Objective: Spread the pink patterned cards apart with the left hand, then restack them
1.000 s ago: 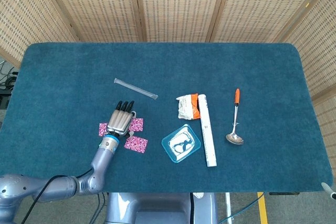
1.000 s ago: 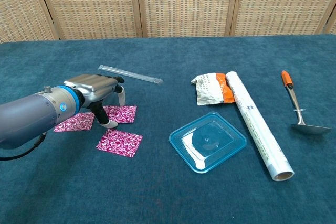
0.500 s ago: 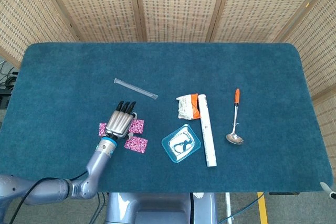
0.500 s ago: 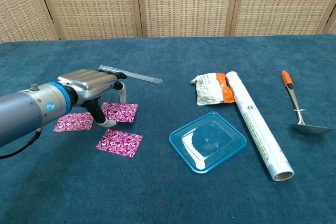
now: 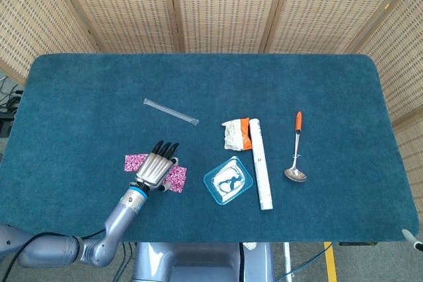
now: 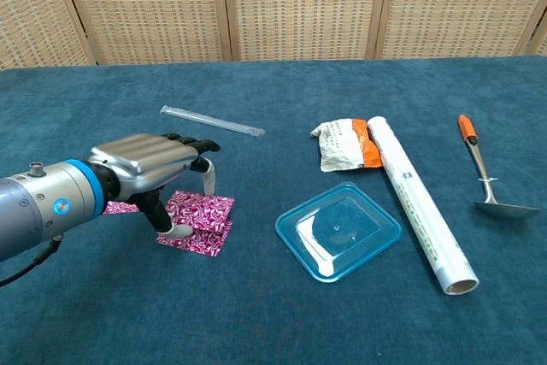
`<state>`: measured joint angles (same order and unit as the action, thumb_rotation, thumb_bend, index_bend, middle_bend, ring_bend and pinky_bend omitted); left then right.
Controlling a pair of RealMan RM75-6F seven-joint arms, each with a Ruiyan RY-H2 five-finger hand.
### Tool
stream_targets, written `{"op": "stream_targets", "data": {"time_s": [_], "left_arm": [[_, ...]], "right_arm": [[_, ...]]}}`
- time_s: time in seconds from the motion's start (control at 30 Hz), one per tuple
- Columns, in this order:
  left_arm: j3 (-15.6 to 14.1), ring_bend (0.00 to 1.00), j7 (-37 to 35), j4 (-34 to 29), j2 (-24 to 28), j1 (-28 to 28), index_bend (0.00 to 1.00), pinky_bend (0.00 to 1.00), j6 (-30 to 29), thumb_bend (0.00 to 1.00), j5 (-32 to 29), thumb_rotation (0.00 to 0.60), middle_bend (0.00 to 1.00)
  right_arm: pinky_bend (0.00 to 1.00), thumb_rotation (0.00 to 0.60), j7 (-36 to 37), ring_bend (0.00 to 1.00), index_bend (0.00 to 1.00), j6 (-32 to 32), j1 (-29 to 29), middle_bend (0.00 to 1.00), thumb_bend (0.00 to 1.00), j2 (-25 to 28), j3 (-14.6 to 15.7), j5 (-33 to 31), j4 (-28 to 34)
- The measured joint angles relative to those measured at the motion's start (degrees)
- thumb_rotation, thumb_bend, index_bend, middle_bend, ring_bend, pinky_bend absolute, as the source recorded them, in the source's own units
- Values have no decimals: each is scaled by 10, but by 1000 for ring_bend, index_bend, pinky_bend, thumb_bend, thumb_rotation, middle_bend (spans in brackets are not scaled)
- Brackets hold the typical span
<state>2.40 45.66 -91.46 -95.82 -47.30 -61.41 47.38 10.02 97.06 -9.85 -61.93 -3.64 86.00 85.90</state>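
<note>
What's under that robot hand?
Pink cards: two overlapping below the left robot hand, with a third poking out beside it. Whether the fingertips touch them is hidden.

No text can be read here. The white roll (image 6: 420, 208) carries a line of small dark print along its side, and the crumpled packet (image 6: 344, 144) has faint marks on its white part, but both are too small and blurred to make out.

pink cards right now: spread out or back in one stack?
Partly restacked. In the chest view two pink cards overlap under the left hand, while a third card lies apart to the left, not yet on the pile.
</note>
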Motion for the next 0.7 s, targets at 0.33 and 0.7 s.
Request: {"op": "stream_targets", "data": {"time_s": [0.33,0.7], "left_arm": [[-18,0,13,-6,5,5,393,0,5,274,3,530,0],[-17,0,22,0,-3,6,316,0,3,184,-3,527,0]], "right_arm": [[0,600,7,7,181,3,-2,245,2,-2,0,-1,-5],[0,600,10,7,180,5,-4,245,2,-2,0,-1,-7]]}}
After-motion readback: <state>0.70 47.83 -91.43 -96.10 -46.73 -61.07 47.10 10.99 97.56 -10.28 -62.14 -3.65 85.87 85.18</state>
